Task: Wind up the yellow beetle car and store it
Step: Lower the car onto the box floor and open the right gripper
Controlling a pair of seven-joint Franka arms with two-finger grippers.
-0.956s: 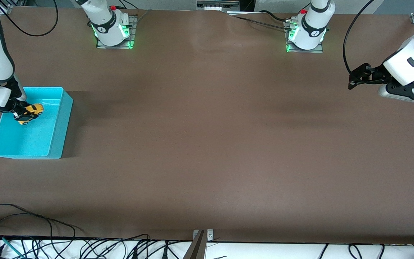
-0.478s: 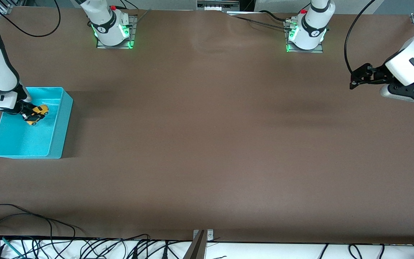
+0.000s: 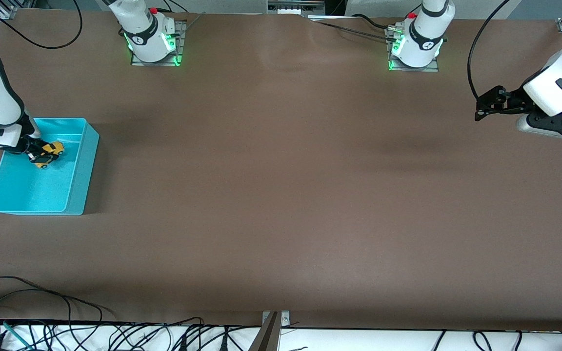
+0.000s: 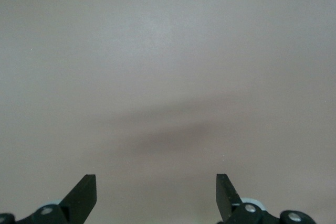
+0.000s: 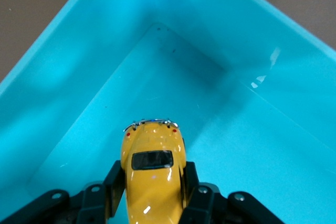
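Brown table [image 3: 281,195] carries a turquoise bin [image 3: 78,183] at the right arm's end, and the right gripper [image 3: 34,152] reaches down inside it, its fingers [image 5: 116,184] clamped on the sides of the yellow beetle car [image 3: 49,153], held over the bin's floor. At the table's left-arm end the left gripper [image 3: 481,106] waits over bare tabletop with its jaws spread wide and nothing between them.
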